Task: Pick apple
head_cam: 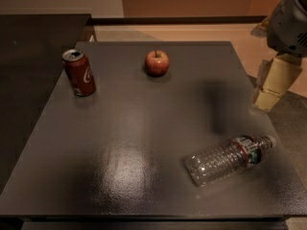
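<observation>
Red and round, the apple point(157, 63) sat far back on the table point(144, 123), well apart from the open gripper point(271, 84) beyond the right edge. A glancing touch could have rolled it away.

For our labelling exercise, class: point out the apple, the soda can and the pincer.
apple point(157, 63), camera view, middle of its red skin.
soda can point(79, 74), camera view, its red side wall.
pincer point(265, 101), camera view, far right, its lower end.

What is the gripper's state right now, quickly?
Gripper: by the table's right edge, far from the apple, not holding it; open.
</observation>
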